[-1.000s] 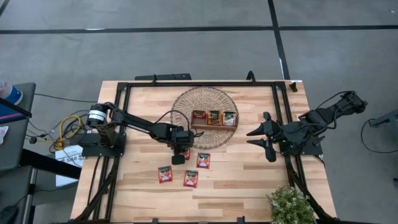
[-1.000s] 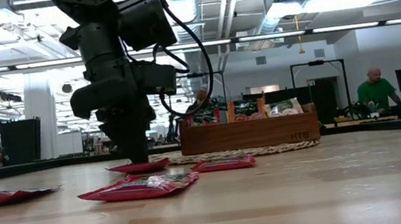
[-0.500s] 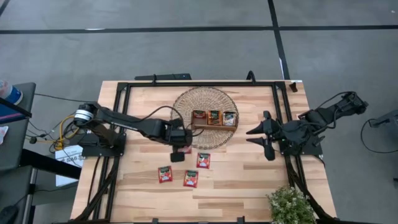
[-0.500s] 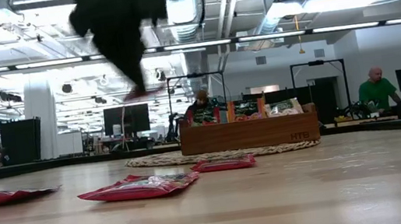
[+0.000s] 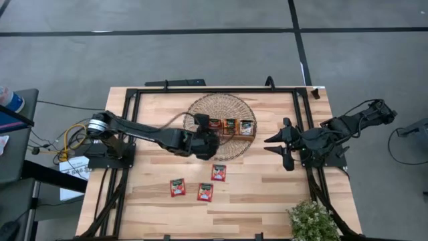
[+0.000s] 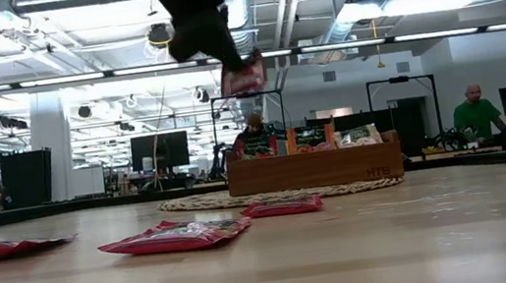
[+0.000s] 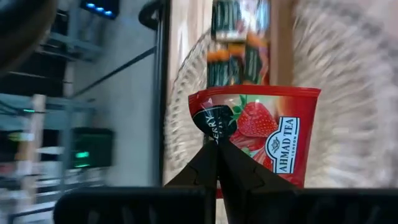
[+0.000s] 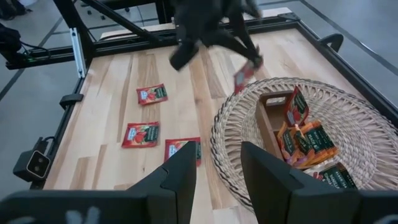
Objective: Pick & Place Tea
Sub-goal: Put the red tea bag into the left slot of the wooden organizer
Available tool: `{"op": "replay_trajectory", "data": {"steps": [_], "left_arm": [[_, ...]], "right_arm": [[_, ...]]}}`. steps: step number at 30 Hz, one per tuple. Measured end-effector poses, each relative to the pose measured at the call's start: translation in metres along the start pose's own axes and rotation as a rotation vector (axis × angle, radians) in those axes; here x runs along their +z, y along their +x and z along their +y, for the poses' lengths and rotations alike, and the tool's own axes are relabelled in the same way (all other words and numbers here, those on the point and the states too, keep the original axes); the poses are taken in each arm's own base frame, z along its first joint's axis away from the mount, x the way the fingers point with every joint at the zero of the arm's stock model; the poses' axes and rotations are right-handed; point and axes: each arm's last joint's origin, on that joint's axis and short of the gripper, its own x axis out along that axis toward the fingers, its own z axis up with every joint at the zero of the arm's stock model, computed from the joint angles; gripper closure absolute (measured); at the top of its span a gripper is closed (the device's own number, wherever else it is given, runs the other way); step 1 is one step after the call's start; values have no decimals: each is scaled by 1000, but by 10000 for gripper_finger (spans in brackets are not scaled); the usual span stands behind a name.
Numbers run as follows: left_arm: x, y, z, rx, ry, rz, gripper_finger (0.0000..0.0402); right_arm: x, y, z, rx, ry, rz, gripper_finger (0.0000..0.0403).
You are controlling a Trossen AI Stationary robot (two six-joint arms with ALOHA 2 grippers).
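My left gripper (image 5: 206, 143) is shut on a red tea sachet (image 7: 255, 134), high above the table at the near left rim of the round woven mat (image 5: 200, 110). The sachet also shows in the low view (image 6: 244, 74) and in the right wrist view (image 8: 244, 74). The brown wooden tray (image 5: 231, 136) stands on the mat with several sachets upright in its compartments. Three red sachets lie flat on the table (image 5: 177, 187), (image 5: 205, 193), (image 5: 219, 172). My right gripper (image 5: 279, 148) is open and empty at the table's right side. My left gripper pinches the sachet between its two fingertips (image 7: 205, 163), at the sachet's edge near one corner (image 7: 210, 127). The fingers slant down from above. The sachet is lifted clear of the table and sticks out tilted below the fingertips (image 6: 230, 62).
A black metal frame (image 5: 134, 94) runs round the table's edges. A potted plant (image 5: 312, 221) stands at the near right corner. A person in a green top (image 6: 474, 115) sits in the room beyond the table.
My left gripper has gone up off the table with the red sachet, which lay flat under it before. It has then moved toward the far right, to the tray on the mat. The sachet now hangs lifted clear and tilted. The three other sachets have stayed in place.
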Motion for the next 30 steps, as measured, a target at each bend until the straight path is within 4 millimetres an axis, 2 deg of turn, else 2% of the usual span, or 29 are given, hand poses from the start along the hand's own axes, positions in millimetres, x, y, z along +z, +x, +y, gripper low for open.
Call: {"op": "replay_trajectory", "data": {"steps": [6, 11, 15, 18, 23, 30], "left_arm": [[10, 40, -33, 169, 163, 52, 401], [14, 65, -54, 271, 195, 75, 401], [13, 72, -55, 311, 193, 103, 401], [10, 77, -49, 347, 171, 130, 401], [6, 85, -39, 327, 101, 135, 401], [-13, 94, -34, 255, 68, 228, 401]], "right_arm": [[-1, 0, 0, -2, -3, 6, 285], [-1, 0, 0, -3, -5, 9, 285], [-1, 0, 0, -3, -6, 12, 285], [-2, 0, 0, -3, -8, 17, 285], [-2, 0, -1, -3, -10, 18, 285], [-2, 0, -1, -3, -20, 19, 285]]}}
